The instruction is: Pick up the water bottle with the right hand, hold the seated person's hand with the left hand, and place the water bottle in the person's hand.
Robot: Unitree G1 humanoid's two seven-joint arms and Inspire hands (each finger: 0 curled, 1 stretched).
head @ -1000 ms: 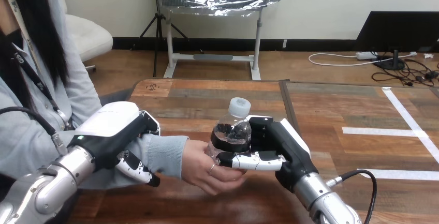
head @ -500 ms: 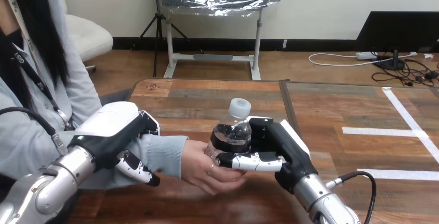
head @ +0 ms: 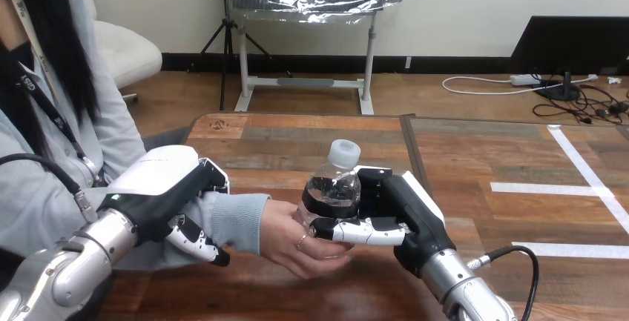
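Fingers (head: 356, 230) of the right hand (head: 393, 213) curled round the middle of the water bottle (head: 331, 187), thumb side visible in front of it. Grip closed, bottle upright, white cap (head: 343, 152) on top.

Bottle is held over the table (head: 311, 139), toward its left side, roughly midway between far edge and near edge. It does not rest on the wood.

Person's hand (head: 293, 241) is cupped at the bottle's lower part, touching it, just below the robot's fingers. Both hands are on the bottle.

Left hand (head: 167, 187) lies over the person's grey sleeve (head: 237, 221), behind the wrist. Its fingers wrap underneath the forearm, closed on it.

Handling, by judgement: clear thin plastic, likely light (fill level hard to read). Walls would give under a hard squeeze, and the smooth surface is apt to slip. Best hold looks like the dark band (head: 330, 199) round the middle, below the shoulder, with moderate pressure. Lower body is left free for the person's palm.

Release not yet made.
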